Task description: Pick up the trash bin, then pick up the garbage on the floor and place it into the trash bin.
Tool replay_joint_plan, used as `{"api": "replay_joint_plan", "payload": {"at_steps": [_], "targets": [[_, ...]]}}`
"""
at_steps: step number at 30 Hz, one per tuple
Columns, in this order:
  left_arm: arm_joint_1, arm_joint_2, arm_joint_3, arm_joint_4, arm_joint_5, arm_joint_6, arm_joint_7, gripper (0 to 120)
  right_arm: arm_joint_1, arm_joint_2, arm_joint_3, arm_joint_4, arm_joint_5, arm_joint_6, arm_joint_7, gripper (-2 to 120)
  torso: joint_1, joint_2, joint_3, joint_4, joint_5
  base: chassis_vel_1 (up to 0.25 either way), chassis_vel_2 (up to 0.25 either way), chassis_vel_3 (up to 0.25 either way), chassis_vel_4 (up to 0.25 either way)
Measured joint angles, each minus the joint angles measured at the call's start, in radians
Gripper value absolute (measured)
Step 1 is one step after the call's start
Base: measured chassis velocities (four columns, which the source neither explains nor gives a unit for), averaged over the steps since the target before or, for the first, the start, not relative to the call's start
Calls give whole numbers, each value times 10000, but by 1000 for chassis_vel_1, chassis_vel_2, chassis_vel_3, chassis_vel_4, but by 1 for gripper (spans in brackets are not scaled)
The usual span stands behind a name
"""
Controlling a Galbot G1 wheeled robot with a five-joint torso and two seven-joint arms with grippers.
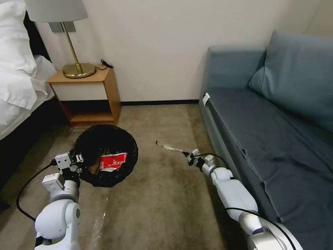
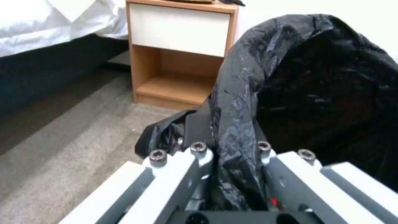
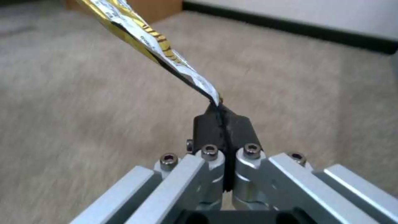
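Both hands gripping, above beige carpet.
Left hand (image 2: 230, 149) clamps black-bagged round bin's (image 1: 105, 156) rim; right hand (image 3: 224, 124) pinches long yellow-black wrapper (image 3: 153, 40), print legible at the wrist.

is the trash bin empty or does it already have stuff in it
Not empty. The trash bin, held at its rim by the left gripper, has a red snack packet lying inside its black bag.

— Where is the trash bin (image 1: 105, 156)?
— Held up off the carpet (image 1: 163, 194), before the nightstand (image 1: 88, 95), with a packet (image 1: 112, 161) inside it. The left gripper (image 1: 77, 162) is at its near-left rim.

— And to the right?
— The sofa (image 1: 277, 139) lines the right side. The right gripper (image 1: 190, 157) is beside its front edge, the wrapper (image 1: 170, 147) reaching left from it toward the bin. The bed (image 1: 20, 80) lies far left, a lamp (image 1: 66, 34) on the nightstand.
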Motion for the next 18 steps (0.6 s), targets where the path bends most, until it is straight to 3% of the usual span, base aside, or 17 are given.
{"api": "replay_joint_plan", "payload": {"at_steps": [18], "targets": [[35, -69, 102, 104, 49, -32, 3, 4, -220, -168, -480, 2389, 1231, -410, 757, 0, 0, 0, 0, 1, 0, 0, 0, 0, 0]]}}
